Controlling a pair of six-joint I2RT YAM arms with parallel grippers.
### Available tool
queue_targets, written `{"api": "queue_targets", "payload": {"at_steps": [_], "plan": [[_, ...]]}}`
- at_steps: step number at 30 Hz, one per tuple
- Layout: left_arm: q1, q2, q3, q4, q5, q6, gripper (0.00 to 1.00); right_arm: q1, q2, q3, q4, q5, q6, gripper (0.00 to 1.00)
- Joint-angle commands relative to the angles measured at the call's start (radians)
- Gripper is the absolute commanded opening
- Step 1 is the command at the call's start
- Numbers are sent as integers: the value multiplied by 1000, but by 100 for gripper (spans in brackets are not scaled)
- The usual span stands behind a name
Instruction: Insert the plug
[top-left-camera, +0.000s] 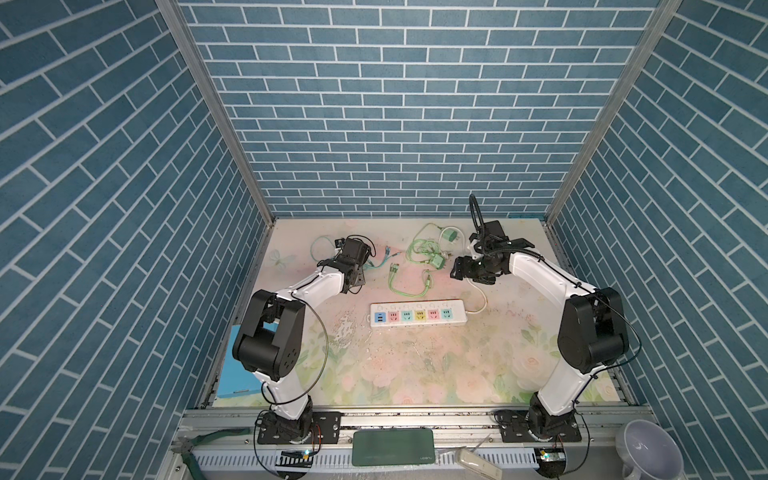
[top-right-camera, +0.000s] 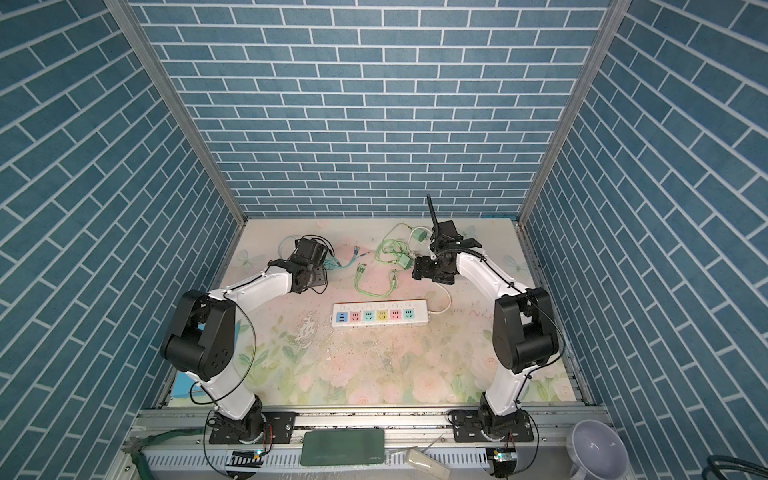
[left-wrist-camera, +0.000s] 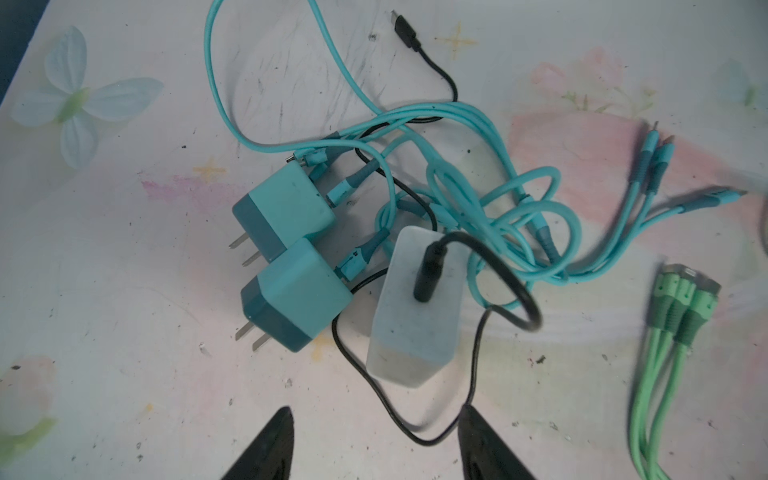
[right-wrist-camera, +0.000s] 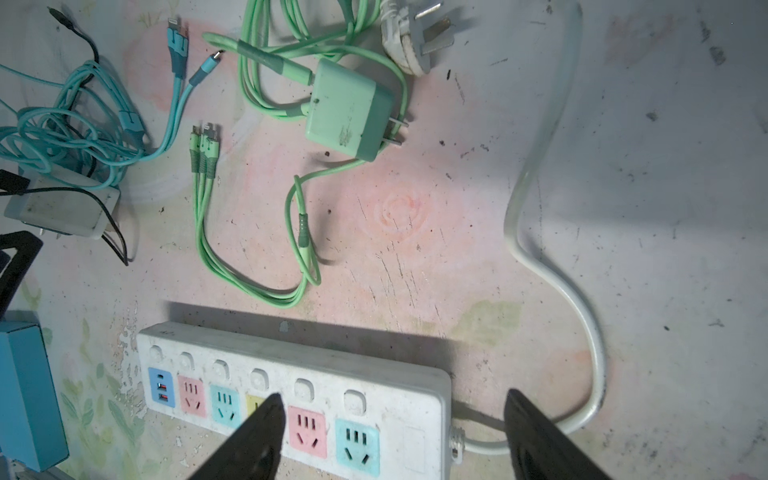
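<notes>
- While both arms are reaching toward the back of the scuffed, flower-printed tabletop (top-left-camera: 415, 374), the left gripper (left-wrist-camera: 376, 415) is hanging above a tangle of chargers. Its pointed black jaws are standing apart and grasping nothing.
- A thin black cable (left-wrist-camera: 511, 291) is looping across the table under that gap.
- The right gripper (right-wrist-camera: 392, 399) is hovering beside the green charger (right-wrist-camera: 349, 110), with its jaws spread wide and empty.
- The power strip (top-left-camera: 417, 314) is lying flat mid-table in both top views. It is a long white plastic bar with rounded corners and square pastel socket faces in blue, pink, teal and yellow.
- The green charger, a boxy mint block with two flat metal prongs, is lying on its side behind the strip, apart from it.
- Two teal chargers (left-wrist-camera: 286, 205), two-tone cubes with flat prongs, are lying side by side and touching below the left wrist camera.
- Just beside them, a frosted white block (left-wrist-camera: 415, 316) is carrying the black cable's connector.
- A smooth green cable (right-wrist-camera: 249, 286) is curling between the green charger and the strip.
- A thick white cord (right-wrist-camera: 536, 158) is curving away from the strip's end, and a white plug (right-wrist-camera: 409, 45) is lying near the green charger.
</notes>
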Motion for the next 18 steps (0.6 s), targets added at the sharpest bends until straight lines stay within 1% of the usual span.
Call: {"api": "queue_targets", "payload": {"at_steps": [1, 6, 10, 16, 18], "plan": [[13, 22, 13, 37, 4, 16, 63, -3, -1, -3, -1, -12, -18, 82], [16, 51, 25, 70, 18, 27, 63, -3, -4, -9, 1, -12, -10, 81], [19, 74, 45, 77, 15, 43, 61, -3, -6, -9, 0, -13, -5, 81], [27, 87, 35, 113, 14, 58, 61, -3, -14, -4, -7, -11, -7, 81], [33, 84, 23, 142, 16, 72, 59, -3, -13, -5, -8, -17, -9, 80]]}}
